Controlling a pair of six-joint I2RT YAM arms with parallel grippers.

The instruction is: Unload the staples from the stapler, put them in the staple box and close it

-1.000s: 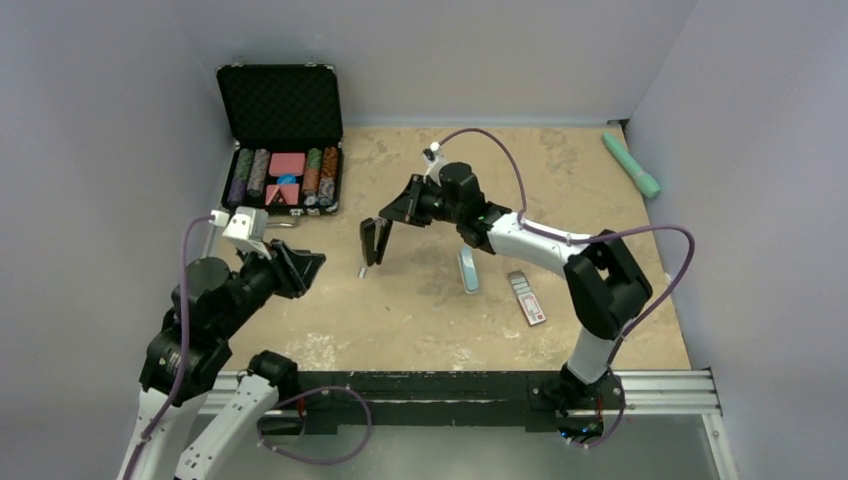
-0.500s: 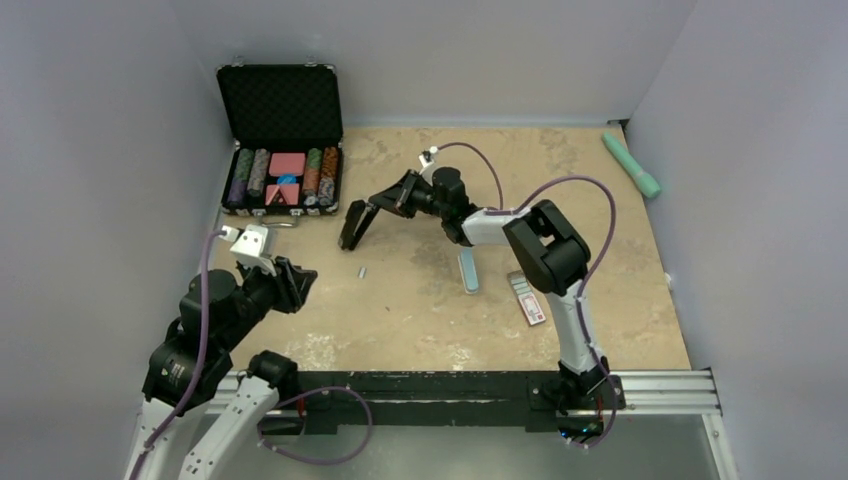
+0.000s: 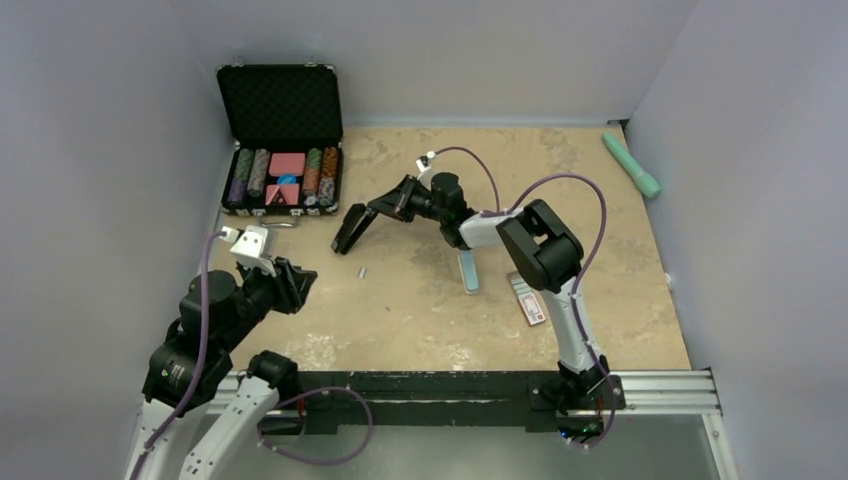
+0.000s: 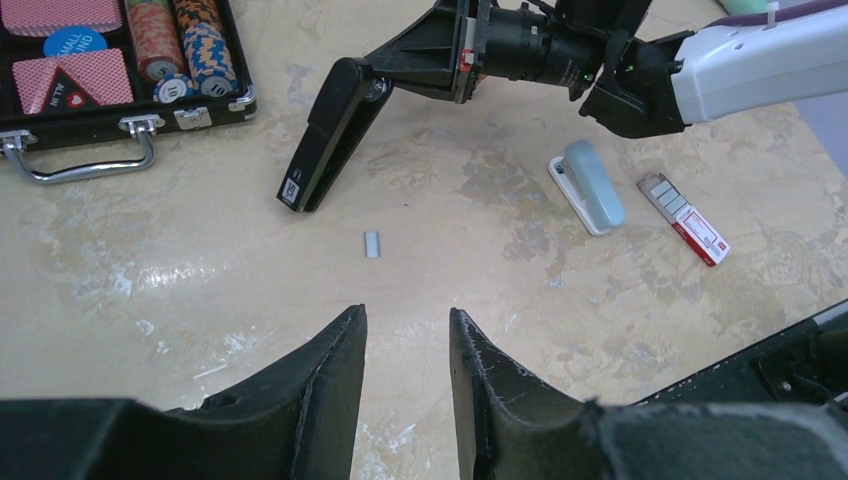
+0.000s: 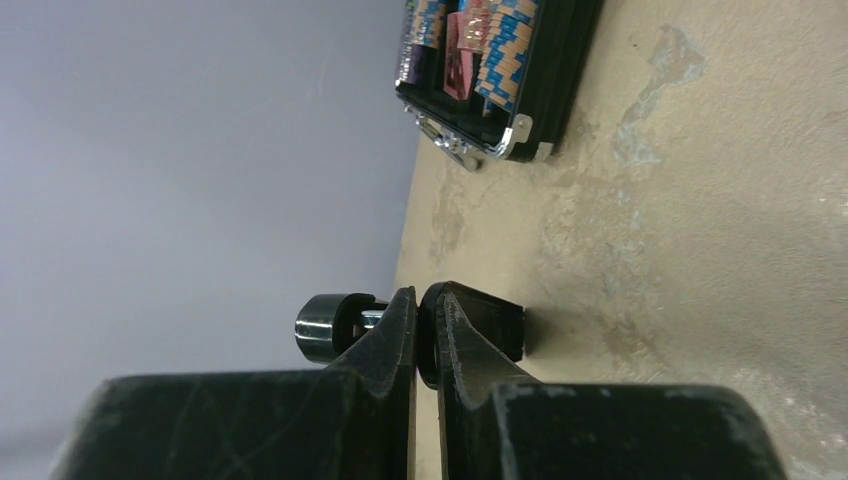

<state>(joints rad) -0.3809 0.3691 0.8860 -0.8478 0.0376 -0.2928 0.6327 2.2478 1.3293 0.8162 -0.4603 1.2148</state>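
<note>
The black stapler [image 3: 352, 226] hangs tilted from my right gripper [image 3: 383, 207], its free end low near the table; it also shows in the left wrist view [image 4: 330, 134]. The right gripper is shut on the stapler's upper end [image 5: 470, 330]. The staples [image 3: 361, 271], a tiny silvery strip, lie loose on the table below the stapler, and show in the left wrist view [image 4: 372, 243]. My left gripper [image 3: 297, 281] is open and empty, above the table left of the staples, its fingers [image 4: 330, 370] apart.
An open black case [image 3: 282, 150] of poker chips and cards stands at the back left. A pale blue-grey bar [image 3: 468, 270] and a red-and-white packet [image 3: 526, 297] lie right of centre. A green oblong object [image 3: 632, 165] lies at the far right.
My right gripper has carried the stapler left and lower, tilting it. The staples strip now lies free on the table. My left arm has barely moved.
</note>
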